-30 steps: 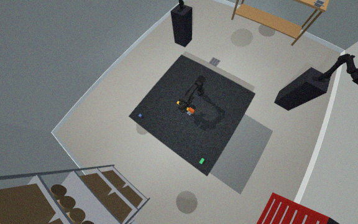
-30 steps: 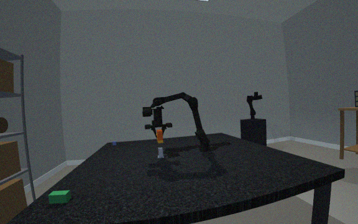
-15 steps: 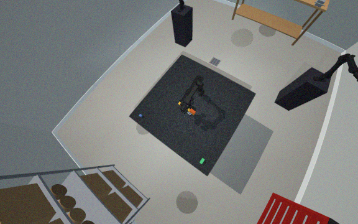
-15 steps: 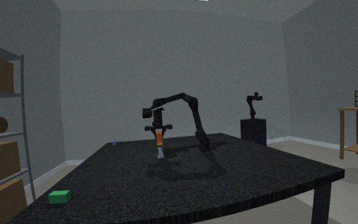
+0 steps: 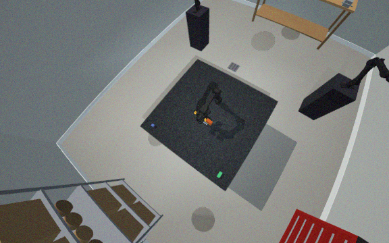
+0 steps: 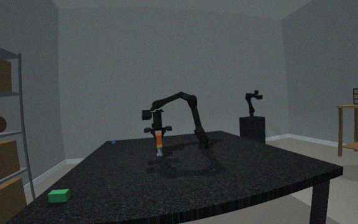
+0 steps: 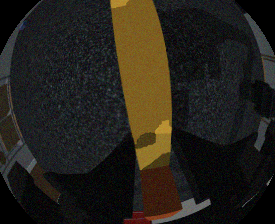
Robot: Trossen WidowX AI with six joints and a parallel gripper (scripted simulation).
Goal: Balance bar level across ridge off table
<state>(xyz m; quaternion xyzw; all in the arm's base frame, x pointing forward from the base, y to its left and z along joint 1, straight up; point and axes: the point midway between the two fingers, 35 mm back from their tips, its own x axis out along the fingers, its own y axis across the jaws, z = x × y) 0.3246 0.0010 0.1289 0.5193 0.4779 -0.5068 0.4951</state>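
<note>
The bar (image 5: 195, 112) (image 6: 159, 145) (image 7: 143, 65) is yellow, with an orange block (image 5: 209, 121) (image 6: 158, 139) (image 7: 160, 190) at one end. My gripper (image 5: 201, 117) (image 7: 150, 133) is shut on the bar between its yellow far end and the orange block. In the exterior view the block hides part of the gripper and most of the bar. The small pale grey ridge (image 5: 205, 123) (image 6: 160, 153) stands on the dark table (image 5: 181, 91) (image 6: 244, 186). It shows just under the bar in the exterior view; whether they touch, I cannot tell. The bar's tilt is also unclear.
A green block (image 5: 219, 174) (image 6: 59, 196) lies near one table corner. A small blue block (image 5: 152, 125) (image 6: 113, 142) lies near another corner. The arm's shadow falls beside the ridge. Other arms on dark pedestals and shelves stand off the table.
</note>
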